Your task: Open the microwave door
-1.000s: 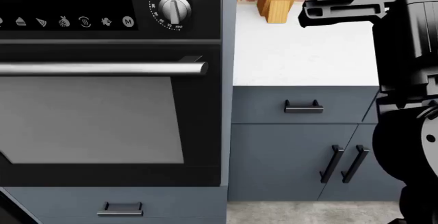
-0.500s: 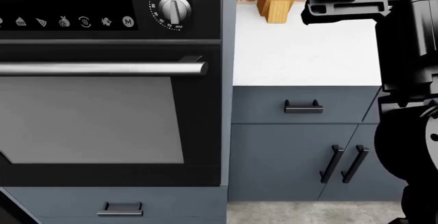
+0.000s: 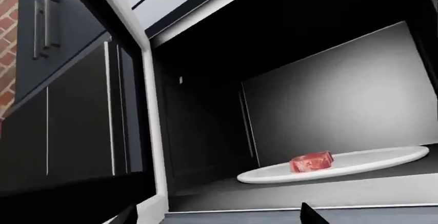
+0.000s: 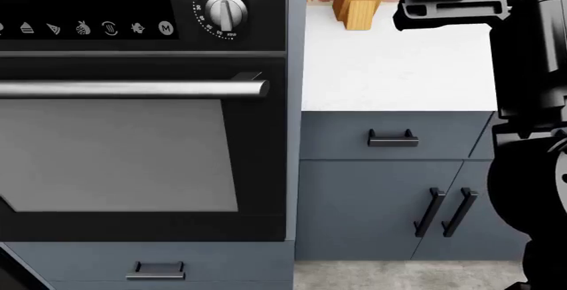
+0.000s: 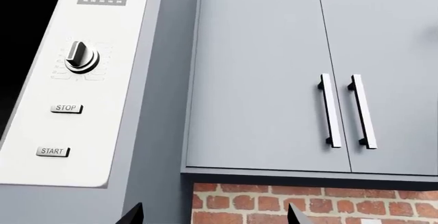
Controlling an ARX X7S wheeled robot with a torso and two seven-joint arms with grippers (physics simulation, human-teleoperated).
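Microwave [image 3: 287, 106] cavity stands open directly ahead of the left hand [image 3: 215, 216]; both hands' [image 5: 215, 214] fingers spread, gripping nothing.

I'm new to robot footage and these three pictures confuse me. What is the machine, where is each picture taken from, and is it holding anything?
This is a simulated wheeled robot with two arms that end in grippers. One picture comes from its head, looking down at a built-in oven, a white counter with a knife block and grey cabinets; the black shape at right is the right arm. The other two come from cameras by each gripper. The left one looks into the open microwave, where a red piece of food lies on the white turntable. The right one shows the microwave control panel beside wall cabinets. Only dark fingertips show, spread apart and holding nothing.
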